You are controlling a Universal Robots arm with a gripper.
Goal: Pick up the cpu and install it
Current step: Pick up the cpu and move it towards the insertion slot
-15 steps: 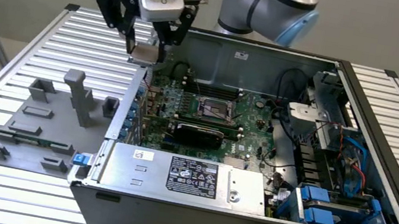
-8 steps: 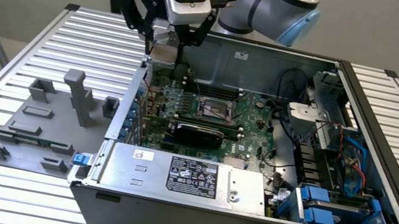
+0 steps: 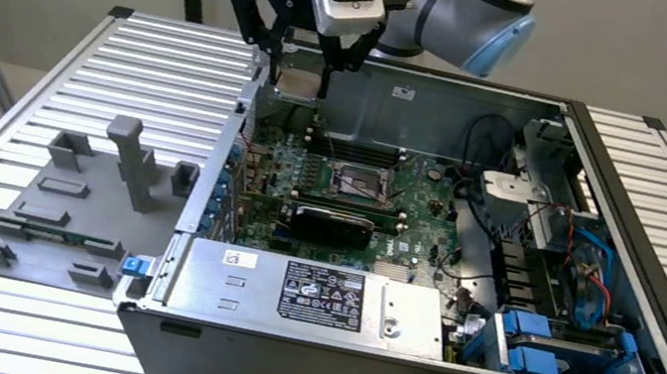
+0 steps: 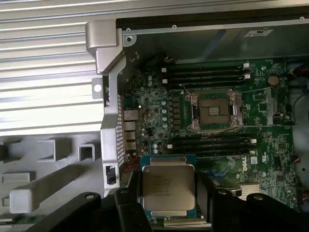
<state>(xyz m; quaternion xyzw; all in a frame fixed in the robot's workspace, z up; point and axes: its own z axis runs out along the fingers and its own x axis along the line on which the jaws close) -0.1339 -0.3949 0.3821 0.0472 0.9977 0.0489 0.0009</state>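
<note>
The cpu [image 3: 301,83] is a thin square chip with a pale silver top, and it hangs in the air over the back corner of the open computer case [image 3: 646,247] at the exterior view's left. My gripper [image 3: 304,70] is shut on it, one black finger on each side edge. In the wrist view the cpu [image 4: 168,189] sits level between the dark fingers [image 4: 219,208], with my gripper [image 4: 170,205] around it. The motherboard socket [image 3: 358,184] lies below and away from the chip, its metal frame open and its centre bare. The wrist view shows this socket [image 4: 214,111] between the memory slots.
A grey fixture plate with upright blocks [image 3: 76,207] lies on the slatted metal table [image 3: 164,70] beside the case. Inside the case are a black card [image 3: 328,221], a silver power supply [image 3: 304,293], loose cables [image 3: 489,222] and blue drive bays [image 3: 549,347].
</note>
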